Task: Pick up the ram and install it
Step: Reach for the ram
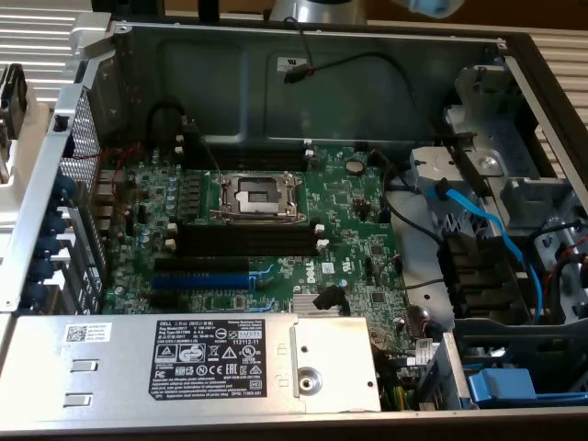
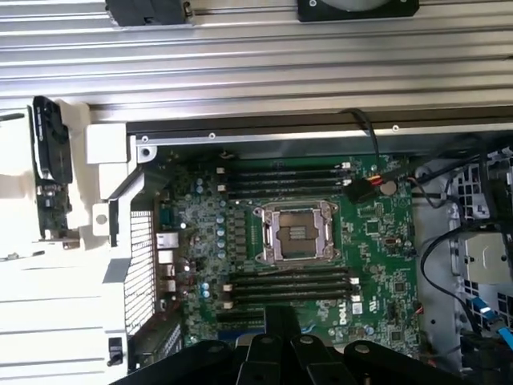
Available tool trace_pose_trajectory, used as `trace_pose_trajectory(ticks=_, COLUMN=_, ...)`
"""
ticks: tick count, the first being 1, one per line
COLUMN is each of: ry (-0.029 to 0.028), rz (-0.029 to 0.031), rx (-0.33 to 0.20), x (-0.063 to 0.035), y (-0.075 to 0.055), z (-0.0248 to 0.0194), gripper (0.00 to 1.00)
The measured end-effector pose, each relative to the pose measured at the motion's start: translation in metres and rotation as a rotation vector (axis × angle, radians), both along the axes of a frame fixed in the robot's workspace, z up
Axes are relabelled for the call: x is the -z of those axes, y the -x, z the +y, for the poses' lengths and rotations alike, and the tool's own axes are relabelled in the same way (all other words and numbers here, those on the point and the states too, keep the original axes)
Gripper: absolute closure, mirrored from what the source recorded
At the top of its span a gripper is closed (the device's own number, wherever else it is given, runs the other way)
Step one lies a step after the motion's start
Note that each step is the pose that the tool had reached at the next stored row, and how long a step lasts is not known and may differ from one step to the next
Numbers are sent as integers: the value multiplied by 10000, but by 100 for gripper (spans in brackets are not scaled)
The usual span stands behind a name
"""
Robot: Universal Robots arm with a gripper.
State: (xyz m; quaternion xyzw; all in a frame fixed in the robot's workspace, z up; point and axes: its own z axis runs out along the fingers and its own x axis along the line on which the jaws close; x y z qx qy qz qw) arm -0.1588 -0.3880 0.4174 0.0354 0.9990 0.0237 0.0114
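The gripper (image 2: 282, 322) hangs high above the open case (image 1: 230, 73), its fingers pressed together with nothing between them. The ram (image 2: 50, 172) stands on edge against a white fixture (image 2: 80, 144) outside the case. It sits beyond the perforated rear wall (image 1: 87, 138), at roughly nine to ten o'clock from the CPU socket (image 1: 259, 195). Picking it up well, I judge, calls for jaws opened before the descent, squared to the strip's long faces and closing at mid-length. That way it hangs level for the black memory slots (image 1: 243, 241) at six and twelve o'clock of the socket. There is open room above the fixture. The edges to mind are the rear wall's rim beside it and the blue cable (image 1: 482, 225) at three o'clock.
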Motion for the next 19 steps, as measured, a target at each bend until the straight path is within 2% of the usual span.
trace_pose_trajectory(ticks=3, ry=3, rz=1, rx=-1, x=0, y=135, z=18, gripper=90)
trace_pose_trajectory(ticks=7, ry=10, rz=1, rx=0, x=1, y=502, z=73, gripper=90)
trace_pose_trajectory(ticks=9, ry=10, rz=7, rx=0, x=2, y=681, z=85, gripper=90)
trace_pose_trajectory(ticks=10, ry=10, rz=53, rx=-5, x=3, y=762, z=86, gripper=90)
trace_pose_trajectory(ticks=12, ry=10, rz=94, rx=-7, x=8, y=939, z=87, gripper=90)
trace_pose_trajectory(ticks=14, ry=11, rz=147, rx=-8, x=8, y=1023, z=93, gripper=90)
trace_pose_trajectory(ticks=16, ry=28, rz=224, rx=-9, x=10, y=1179, z=150, gripper=90)
trace_pose_trajectory(ticks=19, ry=74, rz=246, rx=-9, x=32, y=1445, z=230, gripper=90)
